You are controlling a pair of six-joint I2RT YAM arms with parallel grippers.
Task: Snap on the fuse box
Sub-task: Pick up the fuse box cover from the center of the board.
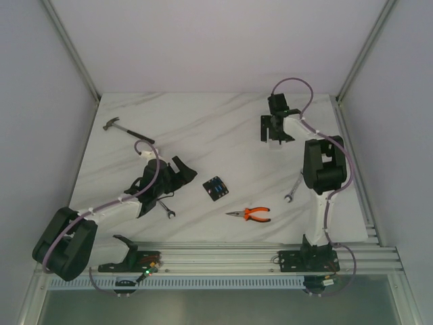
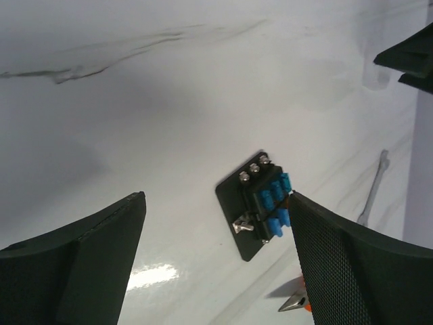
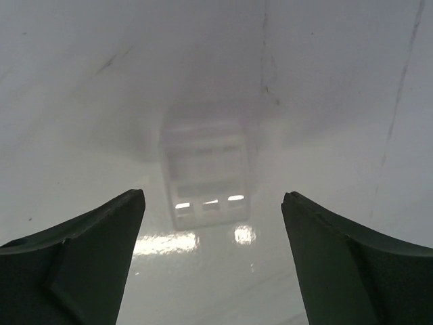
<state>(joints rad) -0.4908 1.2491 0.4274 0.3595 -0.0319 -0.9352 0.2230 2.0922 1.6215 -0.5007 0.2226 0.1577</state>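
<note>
Both grippers stand spread wide, grasping nothing: left gripper [image 2: 216, 264] just beside the fuse box [image 1: 216, 187] lying mid-table, right gripper [image 3: 213, 261] far back over a clear cover [image 3: 206, 166]. Pliers [image 1: 250, 214] lie near.

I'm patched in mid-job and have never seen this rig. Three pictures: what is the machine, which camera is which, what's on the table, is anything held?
Two robot arms are bolted at the table's near edge. One picture looks down from above; the other two sit on each wrist.

On the marble table: the fuse box, pliers, a hammer, two wrenches.

The left claw is open beside the fuse box. The right claw is open above a clear plastic cover. Neither holds anything.
</note>
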